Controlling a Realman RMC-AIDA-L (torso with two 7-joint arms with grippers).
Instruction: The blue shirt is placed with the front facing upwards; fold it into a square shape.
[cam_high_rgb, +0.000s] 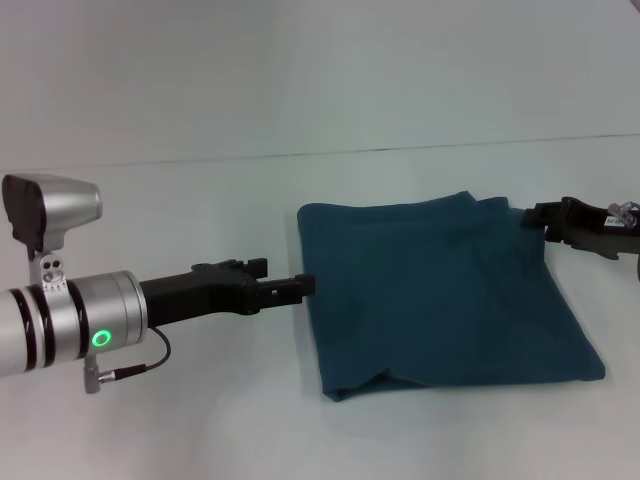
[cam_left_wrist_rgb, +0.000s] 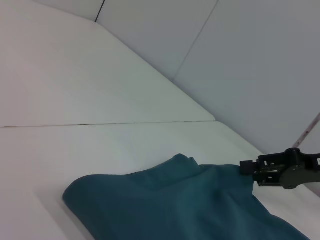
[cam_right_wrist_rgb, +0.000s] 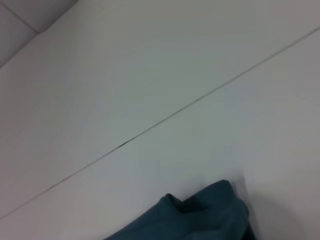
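Observation:
The blue shirt (cam_high_rgb: 440, 290) lies folded into a rough rectangle on the white table, plain cloth facing up. Its edge also shows in the left wrist view (cam_left_wrist_rgb: 175, 210) and a corner of it in the right wrist view (cam_right_wrist_rgb: 200, 217). My left gripper (cam_high_rgb: 287, 277) is low at the shirt's left edge, open, with one fingertip (cam_high_rgb: 305, 285) above the cloth. My right gripper (cam_high_rgb: 540, 215) is at the shirt's far right corner, against the cloth, and it also appears in the left wrist view (cam_left_wrist_rgb: 250, 167).
The white table (cam_high_rgb: 200, 420) runs all around the shirt, with a thin seam line (cam_high_rgb: 300, 155) across it behind the shirt. Pale wall panels stand beyond the table.

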